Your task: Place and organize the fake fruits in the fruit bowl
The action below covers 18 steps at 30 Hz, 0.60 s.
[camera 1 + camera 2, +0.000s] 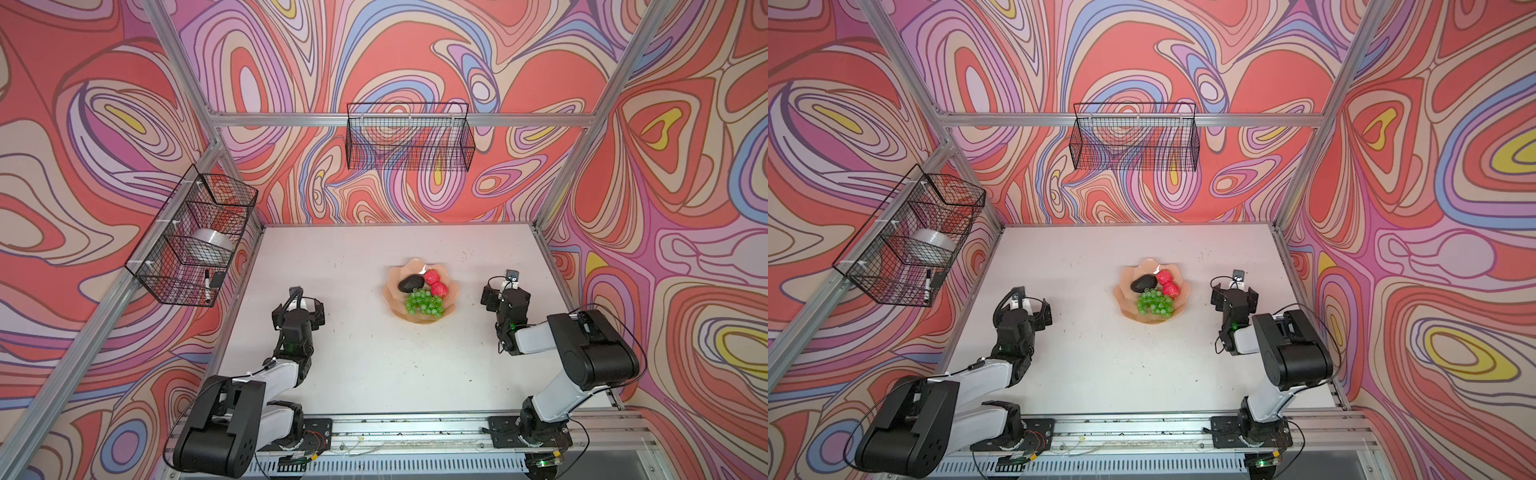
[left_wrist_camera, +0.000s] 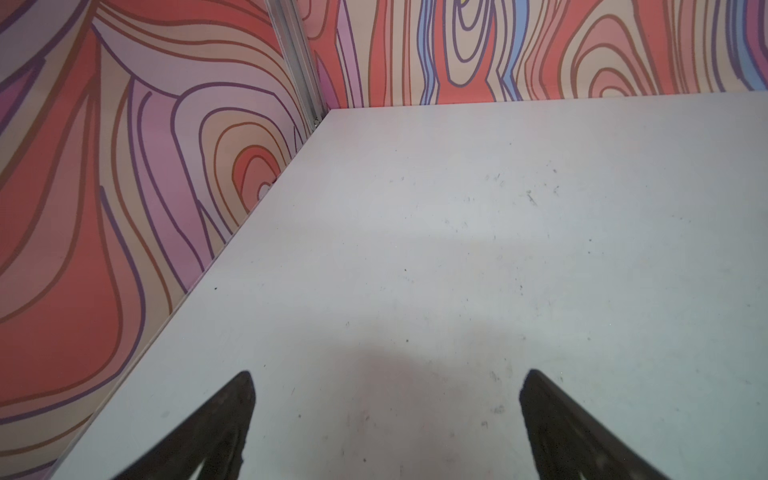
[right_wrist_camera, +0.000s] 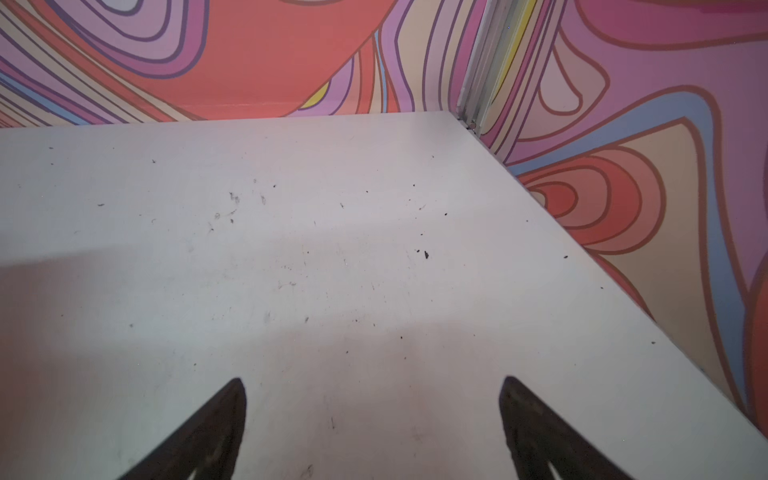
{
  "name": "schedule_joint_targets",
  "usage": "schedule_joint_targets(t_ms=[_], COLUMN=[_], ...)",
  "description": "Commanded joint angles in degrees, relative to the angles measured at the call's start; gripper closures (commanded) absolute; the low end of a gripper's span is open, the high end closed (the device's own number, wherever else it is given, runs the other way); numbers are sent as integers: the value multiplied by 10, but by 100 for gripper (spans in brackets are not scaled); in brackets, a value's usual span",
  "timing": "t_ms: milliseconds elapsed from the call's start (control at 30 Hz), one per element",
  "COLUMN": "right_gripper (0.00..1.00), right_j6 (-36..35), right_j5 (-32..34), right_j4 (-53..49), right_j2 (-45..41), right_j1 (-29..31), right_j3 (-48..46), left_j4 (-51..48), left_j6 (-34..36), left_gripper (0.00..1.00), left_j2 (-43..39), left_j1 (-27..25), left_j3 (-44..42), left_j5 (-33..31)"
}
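In both top views the peach fruit bowl (image 1: 392,277) (image 1: 1124,277) stands at the table's middle. It holds all the fake fruits: a dark avocado (image 1: 411,283) (image 1: 1143,283), two red fruits (image 1: 431,276) (image 1: 439,289) and green grapes (image 1: 424,305) (image 1: 1154,305). My left gripper (image 1: 305,307) (image 2: 386,374) hangs open left of the bowl, well apart from it. My right gripper (image 1: 505,297) (image 3: 372,380) is open on the bowl's right, also apart. Both wrist views show only bare table between the fingers; the bowl and fruits are out of those views.
A black wire basket (image 1: 191,241) on the left wall holds a tape roll (image 1: 212,245) and a marker (image 1: 206,286). Another wire basket (image 1: 409,137) hangs on the back wall. The white table (image 1: 374,365) is bounded by patterned walls and aluminium posts.
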Motion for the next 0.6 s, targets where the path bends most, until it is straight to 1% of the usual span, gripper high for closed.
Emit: schedule_joint_targets(t_ms=[0,33,67,100,133,167,233,267,333,367,400,467,500,533,567], right_gripper=[2,1,2,2,2,2,2,2,2,2,2,2,2,2,2], right_j6=[-12,-4,-6,-8,-4,-7,-6,-8,-7,-8,-7,-3,-3,-6,-7], right_j5=[-28,-43,-35,-30,-32,-29,-31,-29,-30,-27,-26,-28,-30,-25,-21], right_j4=[99,41,42,50,36,47,39,49,43,53,45,39,38,52,63], right_j2=[28,16,21,26,20,24,21,25,22,25,24,25,24,24,23], right_j1=[-9,-8,-9,-9,-9,-9,-9,-9,-9,-8,-8,-10,-9,-8,-8], right_j3=[1,15,23,24,25,24,25,23,24,22,27,28,27,21,16], left_j4=[128,197,259,236,163,144,183,184,105,102,108,25,33,69,74], left_j6=[4,1,7,4,-3,-3,5,4,-10,-14,-10,-11,-13,-9,-9], left_gripper=[0,0,0,0,0,0,0,0,0,0,0,0,0,0,0], left_j2=[89,138,175,162,126,117,154,160,132,138,153,143,141,153,154], left_j1=[26,32,33,33,33,34,34,34,34,34,34,34,35,35,35], left_j3=[14,8,3,-2,8,16,25,26,45,52,62,93,88,81,79], left_j5=[87,90,87,91,95,94,88,87,73,59,58,70,67,63,63])
